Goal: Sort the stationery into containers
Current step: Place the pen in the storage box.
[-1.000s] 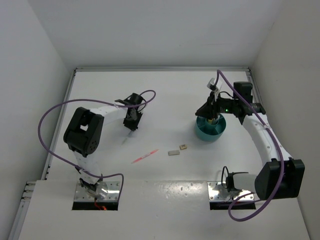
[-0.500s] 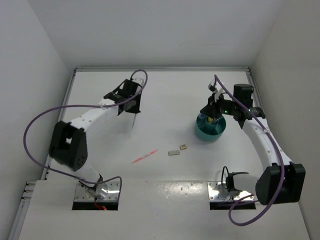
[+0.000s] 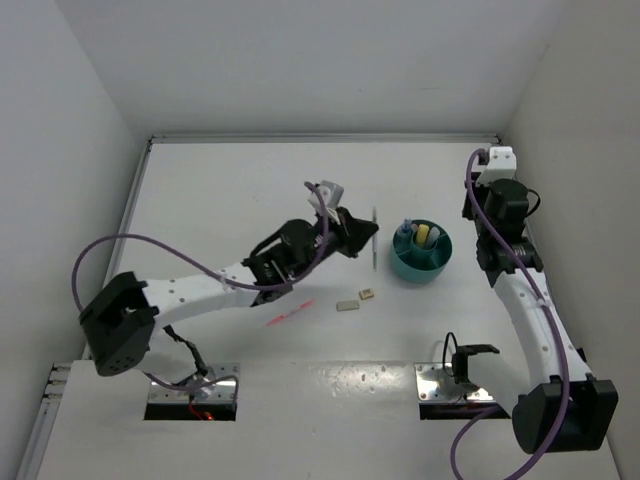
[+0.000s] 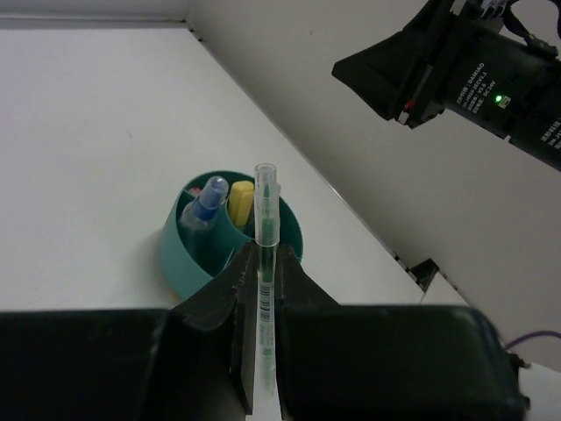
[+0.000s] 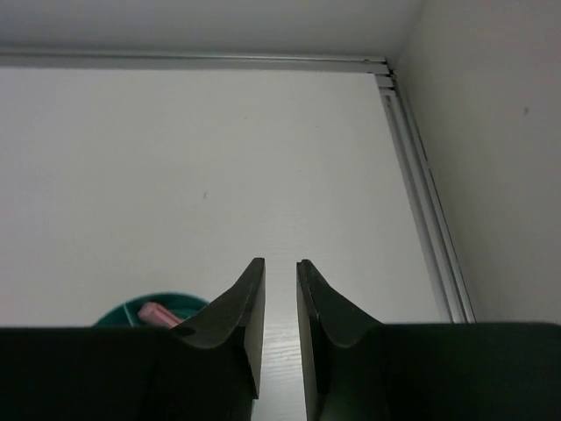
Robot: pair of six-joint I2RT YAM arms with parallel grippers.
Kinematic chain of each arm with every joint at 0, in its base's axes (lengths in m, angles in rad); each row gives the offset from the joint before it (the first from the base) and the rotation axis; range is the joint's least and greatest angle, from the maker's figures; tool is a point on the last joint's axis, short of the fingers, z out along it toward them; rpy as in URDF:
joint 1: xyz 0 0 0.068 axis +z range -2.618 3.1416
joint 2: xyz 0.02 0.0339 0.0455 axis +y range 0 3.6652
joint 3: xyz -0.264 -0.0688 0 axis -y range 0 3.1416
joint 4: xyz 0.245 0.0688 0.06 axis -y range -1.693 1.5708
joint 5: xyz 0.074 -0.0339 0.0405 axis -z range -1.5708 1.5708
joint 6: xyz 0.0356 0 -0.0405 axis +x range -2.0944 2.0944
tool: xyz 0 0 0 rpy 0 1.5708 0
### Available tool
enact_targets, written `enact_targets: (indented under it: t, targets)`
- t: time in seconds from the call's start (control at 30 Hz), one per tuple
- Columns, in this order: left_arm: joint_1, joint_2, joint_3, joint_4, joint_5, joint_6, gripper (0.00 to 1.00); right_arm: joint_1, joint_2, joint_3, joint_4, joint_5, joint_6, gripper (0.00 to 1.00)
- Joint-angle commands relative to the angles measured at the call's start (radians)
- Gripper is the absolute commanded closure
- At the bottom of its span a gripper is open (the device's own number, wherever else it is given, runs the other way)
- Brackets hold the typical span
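My left gripper [image 4: 263, 272] squeezes a pen [image 4: 265, 206] tight, and I have just carried it over beside the cup [image 4: 175, 259], so it can go in

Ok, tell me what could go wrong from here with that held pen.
The left hand pinches the thin pen with a long end sticking out, so it may pivot or slip. The cup already holds a marker and a highlighter; the pen could snag on them.
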Motion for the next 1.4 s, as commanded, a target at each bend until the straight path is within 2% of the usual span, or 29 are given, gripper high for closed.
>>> enact_targets:
  t: [0.0,0.17,0.27,0.33,0.6,0.83,1.27,1.33,1.37]
  targets:
    - [-0.104,0.092,0.019,0.403,-0.205,0.059,1.0,-0.008,-0.039,-0.03,0.088,0.146,0.105,0.79]
    - [-0.218,0.267,0.186,0.463,-0.473,0.176,1.0,-0.017,-0.062,-0.048,0.106,0.146,0.133,0.79]
    - [-0.24,0.378,0.281,0.463,-0.541,0.228,1.0,-0.026,-0.074,-0.07,0.134,0.169,0.133,0.79]
    - [-0.25,0.453,0.313,0.463,-0.555,0.237,1.0,-0.037,-0.083,-0.079,0.157,0.178,0.133,0.79]
    - [-0.25,0.583,0.382,0.492,-0.646,0.28,1.0,-0.046,-0.103,-0.108,0.187,0.187,0.142,0.78]
    - [-0.25,0.646,0.424,0.492,-0.666,0.294,1.0,-0.055,-0.112,-0.118,0.197,0.187,0.151,0.78]
    - [-0.279,0.706,0.413,0.459,-0.695,0.275,1.0,-0.074,-0.112,-0.118,0.197,0.187,0.17,0.78]
    - [-0.279,0.706,0.413,0.449,-0.695,0.275,0.97,-0.074,-0.112,-0.118,0.197,0.178,0.17,0.78]
    - [-0.289,0.706,0.413,0.449,-0.695,0.286,0.91,-0.074,-0.112,-0.118,0.197,0.178,0.17,0.78]
